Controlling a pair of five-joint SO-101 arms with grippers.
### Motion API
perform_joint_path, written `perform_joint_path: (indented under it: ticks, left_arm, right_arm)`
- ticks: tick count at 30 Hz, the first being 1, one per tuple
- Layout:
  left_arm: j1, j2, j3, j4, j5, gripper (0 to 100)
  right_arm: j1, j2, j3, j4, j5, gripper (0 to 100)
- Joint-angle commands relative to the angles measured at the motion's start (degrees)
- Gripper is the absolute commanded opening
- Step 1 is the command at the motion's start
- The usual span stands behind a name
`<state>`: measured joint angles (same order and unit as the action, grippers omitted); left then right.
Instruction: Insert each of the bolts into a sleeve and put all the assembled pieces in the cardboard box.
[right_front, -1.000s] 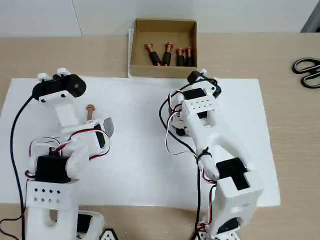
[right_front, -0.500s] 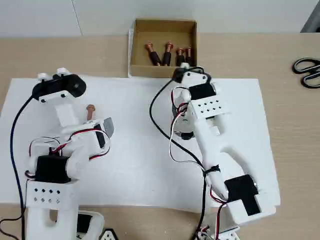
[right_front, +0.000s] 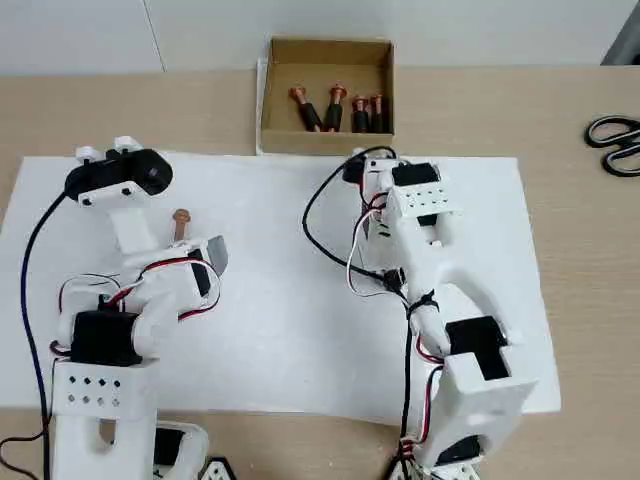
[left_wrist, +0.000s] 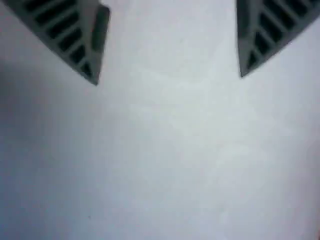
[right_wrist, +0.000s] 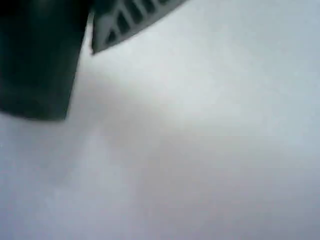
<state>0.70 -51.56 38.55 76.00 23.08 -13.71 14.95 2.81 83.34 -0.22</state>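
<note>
Seemingly we are on the last piece. Four assembled pieces (right_front: 335, 108) lie side by side in the cardboard box (right_front: 328, 45) at the far edge of the worktop (right_front: 120, 100). One bolt (right_front: 180, 221) stands on the white sheet (right_front: 280, 330), copper head up and not yet sleeved.

The left hand (left_wrist: 169, 77) is spread wide. Its two ribbed fingertips (left_wrist: 85, 55) are well apart, with bare sheet between them. From above, it sits low, just beside the bolt and a little nearer the arm's base. It is close to the bolt but not around it.

The right arm (right_front: 420, 215) reaches across the sheet, with its wrist just short of the box's near wall. Close to the right hand (right_wrist: 92, 47) there is a dark, blurred shape (right_wrist: 37, 55). We cannot tell whether that is a sleeve, or whether this hand is spread or pinching anything. A pair of scissors (right_front: 615, 143) lies well off to the right and plays no part.

We judge that the step in hand is picking up the remaining bolt. For that, the left hand must shift until the shaft stands between its fingers, then close on it without tipping it. After that, the bolt has to be lined up along a sleeve's bore. A slight tilt would probably jam the bolt at the sleeve's mouth.
</note>
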Motion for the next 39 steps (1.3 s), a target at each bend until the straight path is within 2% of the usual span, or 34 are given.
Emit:
perform_joint_path:
  ticks: [1,27,39]
  left_arm:
    - [0.0,-1.0,-0.2,-0.9,-0.4,17]
    - [0.3,-1.0,-0.2,-0.9,-0.4,17]
    - [0.3,-1.0,-0.2,-0.9,-0.4,17]
  right_arm:
    - [-0.4,-0.4,-2.8,-0.4,1.4,12.6]
    - [-0.7,0.0,1.5,-1.0,2.1,11.0]
    - [-0.7,5.5,1.2,-4.2,0.7,10.8]
